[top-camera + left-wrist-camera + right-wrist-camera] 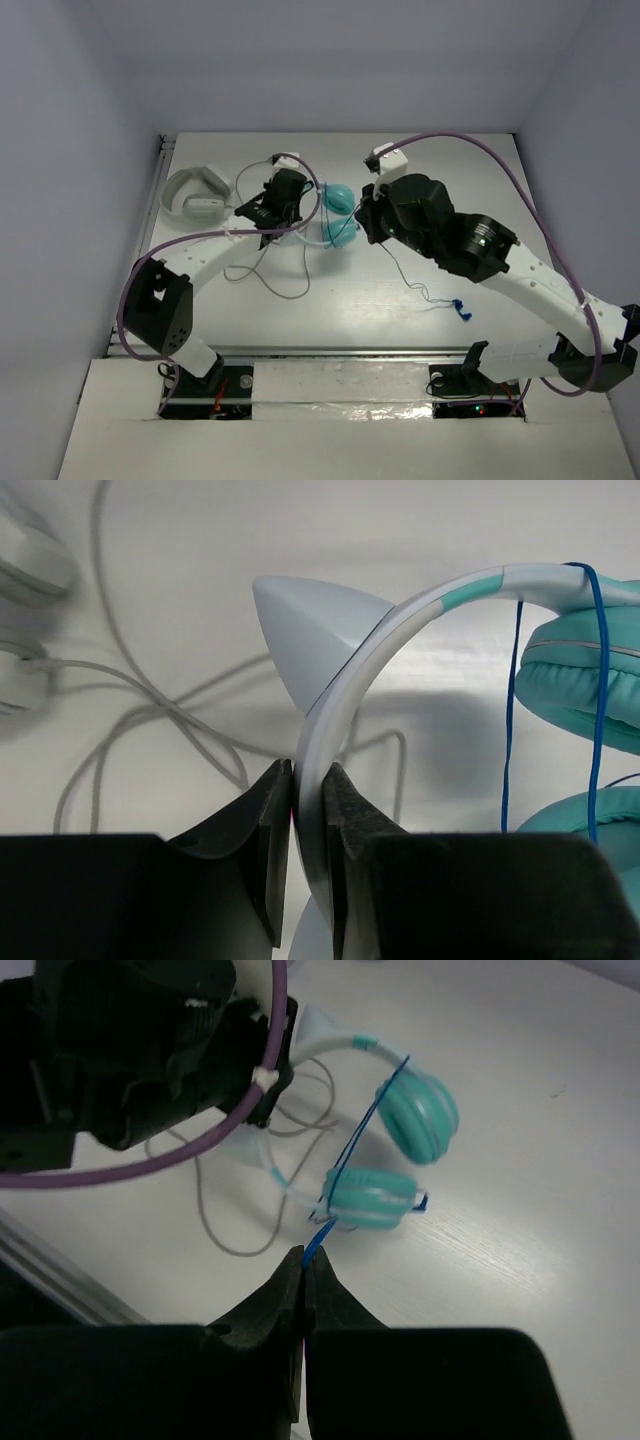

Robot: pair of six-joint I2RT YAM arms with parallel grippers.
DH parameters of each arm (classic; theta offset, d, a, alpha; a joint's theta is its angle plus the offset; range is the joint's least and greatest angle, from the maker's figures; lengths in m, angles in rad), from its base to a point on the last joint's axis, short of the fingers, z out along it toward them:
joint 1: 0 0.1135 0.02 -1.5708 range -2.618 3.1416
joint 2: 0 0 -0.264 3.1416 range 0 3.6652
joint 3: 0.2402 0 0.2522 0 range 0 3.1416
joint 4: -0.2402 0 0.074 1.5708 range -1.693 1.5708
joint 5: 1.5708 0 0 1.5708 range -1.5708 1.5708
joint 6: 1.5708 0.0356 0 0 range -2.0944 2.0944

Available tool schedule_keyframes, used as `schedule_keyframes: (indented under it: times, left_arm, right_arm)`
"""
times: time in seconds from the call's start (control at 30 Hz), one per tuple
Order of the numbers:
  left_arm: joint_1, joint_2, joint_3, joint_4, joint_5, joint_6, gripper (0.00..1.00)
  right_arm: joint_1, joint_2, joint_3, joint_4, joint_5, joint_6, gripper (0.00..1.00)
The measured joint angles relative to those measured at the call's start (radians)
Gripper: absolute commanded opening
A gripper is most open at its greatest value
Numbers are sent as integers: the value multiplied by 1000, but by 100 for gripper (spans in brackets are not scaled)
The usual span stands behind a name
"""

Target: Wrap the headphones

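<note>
The headphones (338, 212) with teal ear cups stand mid-table, held off the surface by the white headband (372, 645). My left gripper (310, 792) is shut on that headband, which carries a white pointed ear (310, 625). The thin blue cable (598, 680) runs over the headband and down past the ear cups (585, 675). My right gripper (308, 1256) is shut on the blue cable (324, 1232) to the right of the ear cups and well above them. In the top view the right gripper (366, 216) sits beside the cups, and the slack cable (412, 284) trails to the blue plug (460, 308).
A second, all-white/grey pair of headphones (195, 196) lies at the back left. Its grey cable (284, 284) loops across the table under my left arm and shows as grey cable (150, 705) behind the held headband. The arms' purple hoses (520, 190) arc overhead.
</note>
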Motion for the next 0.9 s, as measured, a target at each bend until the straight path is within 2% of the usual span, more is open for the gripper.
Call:
schedule_keyframes:
  times: [0.23,0.4,0.73,0.9]
  left_arm:
    - [-89,-32,0,-126,167,126,0]
    - [-89,-106,0,-178,270,193,0]
    - [-81,-184,0,-189,513,257,0]
    - [-14,-219,0,-181,674,256,0]
  right_arm:
    - [-91,103,-8,51,71,-77,0]
    - [-180,119,-40,114,104,-107,0]
    - [-257,158,-138,217,108,-120,0]
    - [-304,130,-208,275,97,-79,0]
